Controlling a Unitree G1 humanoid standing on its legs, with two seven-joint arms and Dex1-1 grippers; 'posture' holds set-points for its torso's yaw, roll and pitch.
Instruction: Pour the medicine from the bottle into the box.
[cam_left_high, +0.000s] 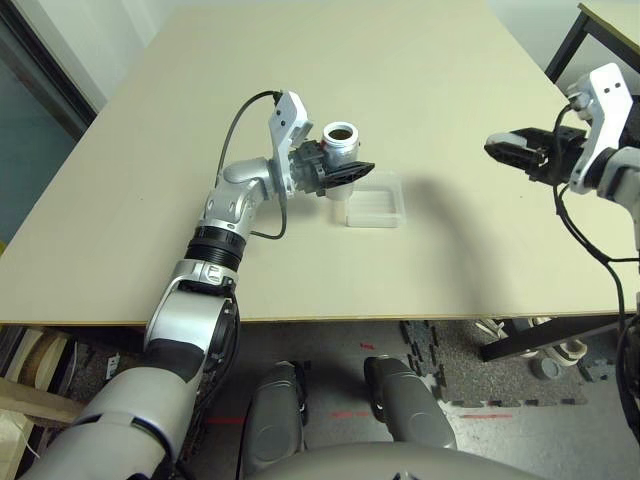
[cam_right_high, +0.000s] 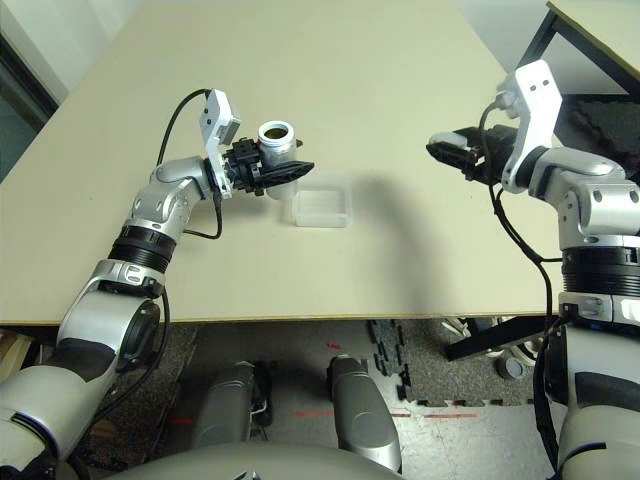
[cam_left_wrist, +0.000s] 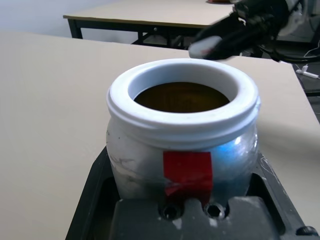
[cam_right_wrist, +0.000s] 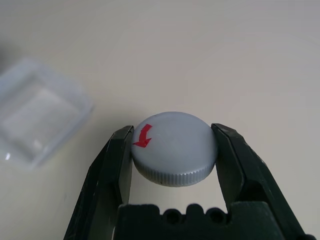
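Observation:
My left gripper (cam_left_high: 338, 174) is shut on the bottle (cam_left_high: 340, 141), a whitish cylinder with a red mark (cam_left_wrist: 187, 169). It is uncapped and upright, with dark contents visible through its open mouth (cam_left_wrist: 181, 97). It hangs just left of the box (cam_left_high: 375, 200), a clear shallow square tray on the table. My right gripper (cam_right_wrist: 172, 150) is raised off to the right, apart from both, and is shut on the grey round cap (cam_right_wrist: 173, 147), which bears a red arrow. The box (cam_right_wrist: 37, 117) also lies to the left of that gripper in the right wrist view.
The beige table (cam_left_high: 330, 60) spreads wide around the box. A second table with black legs (cam_left_high: 565, 40) stands at the far right. Foam mats (cam_left_high: 440, 365) lie on the floor past the near edge.

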